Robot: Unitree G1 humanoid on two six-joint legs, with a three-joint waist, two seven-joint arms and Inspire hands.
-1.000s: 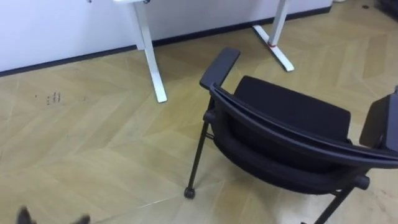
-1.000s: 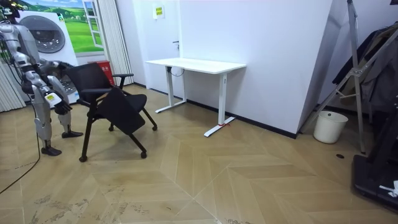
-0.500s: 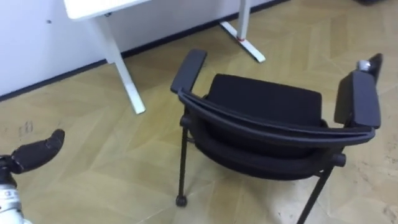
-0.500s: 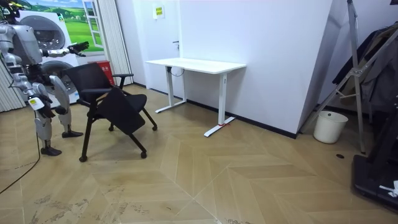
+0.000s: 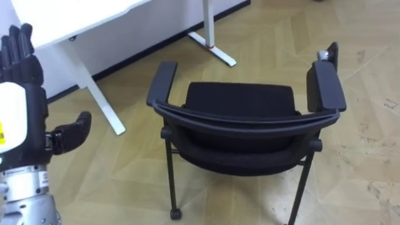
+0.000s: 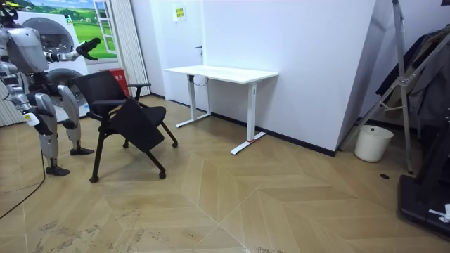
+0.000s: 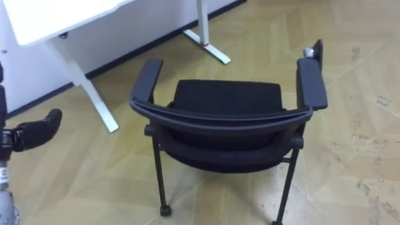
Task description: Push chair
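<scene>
A black chair (image 5: 240, 128) with two armrests stands just in front of me on the wooden floor, its back towards me. My left hand (image 5: 22, 75) is raised at the left, fingers straight and open, thumb out, apart from the chair's left armrest (image 5: 161, 81). In the room view I stand behind the chair (image 6: 119, 112) at the room view's left, with my left hand (image 6: 89, 46) held out above the backrest. My right hand (image 6: 31, 120) hangs low by my side there, too small to read.
A white desk (image 5: 75, 25) with white legs stands against the wall beyond the chair, one foot (image 5: 212, 47) reaching towards it. In the room view a white bin (image 6: 373, 143) and a rack (image 6: 411, 91) stand far right; open floor lies between.
My left hand rose from low at the left to high beside the chair. The eye view shifted, bringing the chair to the centre. In the room view the chair has not moved.
</scene>
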